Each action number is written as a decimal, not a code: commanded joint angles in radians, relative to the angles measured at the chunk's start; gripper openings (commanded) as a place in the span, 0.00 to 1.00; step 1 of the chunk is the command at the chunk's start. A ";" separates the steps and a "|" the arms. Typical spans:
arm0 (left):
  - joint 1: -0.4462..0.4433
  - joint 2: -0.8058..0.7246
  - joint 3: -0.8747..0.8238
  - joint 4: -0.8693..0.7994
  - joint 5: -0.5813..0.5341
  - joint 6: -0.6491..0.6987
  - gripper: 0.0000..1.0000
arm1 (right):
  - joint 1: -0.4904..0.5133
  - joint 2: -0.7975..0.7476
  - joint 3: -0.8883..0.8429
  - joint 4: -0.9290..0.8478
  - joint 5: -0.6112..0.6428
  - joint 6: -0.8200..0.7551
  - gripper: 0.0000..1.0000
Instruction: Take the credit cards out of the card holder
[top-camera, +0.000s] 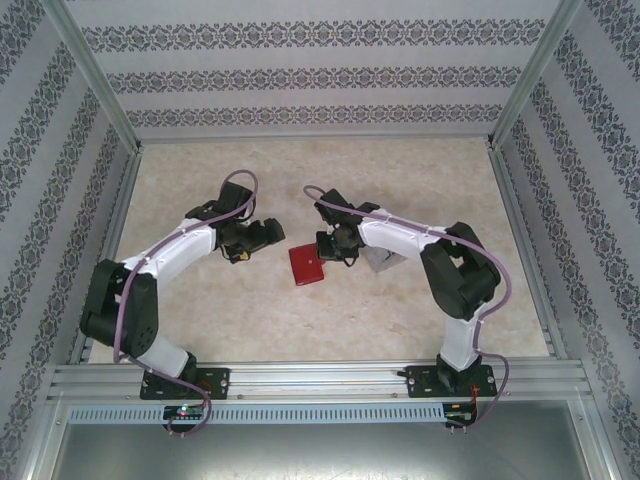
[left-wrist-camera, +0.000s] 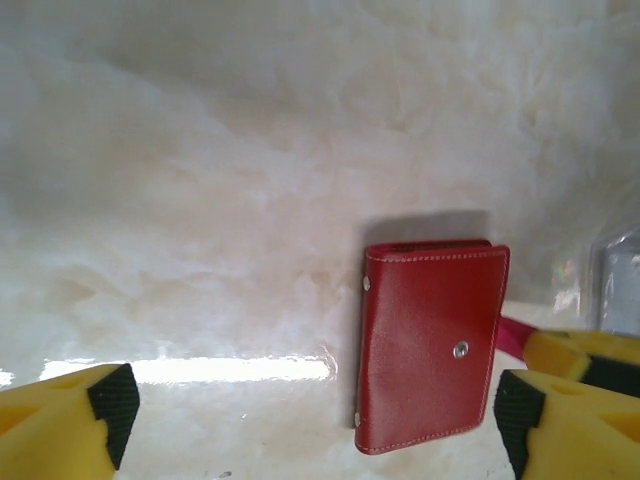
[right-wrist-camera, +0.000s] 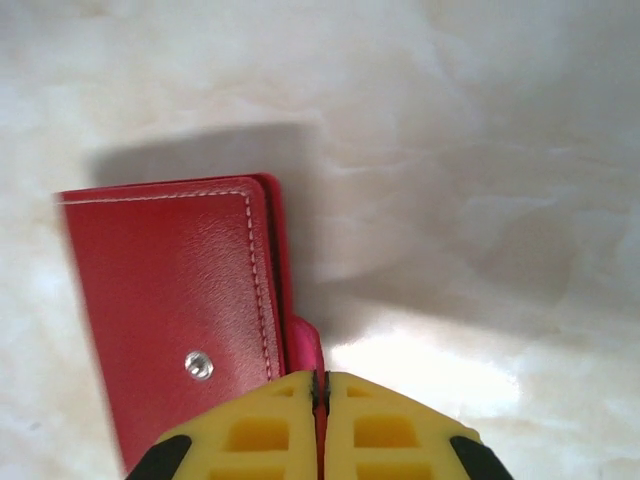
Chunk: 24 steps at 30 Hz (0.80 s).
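Note:
The card holder (top-camera: 305, 265) is a small red wallet lying closed and flat on the table, snap stud up. My right gripper (top-camera: 330, 248) is at its right edge. In the right wrist view the yellow jaws (right-wrist-camera: 318, 385) are pressed together on the wallet's little red tab (right-wrist-camera: 306, 345), beside the wallet (right-wrist-camera: 170, 290). My left gripper (top-camera: 262, 240) hovers just left of the wallet and is open. In its own view the wallet (left-wrist-camera: 430, 340) lies between the wide fingers (left-wrist-camera: 312, 420), close to the right one. A clear plastic box (top-camera: 380, 262) lies by the right arm, and its edge (left-wrist-camera: 620, 290) shows beyond the wallet.
The pale marbled tabletop (top-camera: 320, 170) stretches behind the arms. Patterned walls with metal posts (top-camera: 100, 70) fence it on three sides. The aluminium rail (top-camera: 320, 380) with both arm bases runs along the near edge.

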 joint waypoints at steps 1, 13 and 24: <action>0.030 -0.060 -0.025 -0.029 -0.063 0.022 0.99 | 0.032 -0.100 -0.010 0.044 -0.051 -0.030 0.04; 0.061 -0.150 -0.100 0.022 -0.059 -0.025 0.99 | 0.124 -0.042 0.081 0.037 -0.048 0.015 0.05; 0.063 -0.157 -0.122 0.048 -0.028 -0.038 0.99 | 0.119 -0.037 0.108 0.070 -0.063 0.015 0.05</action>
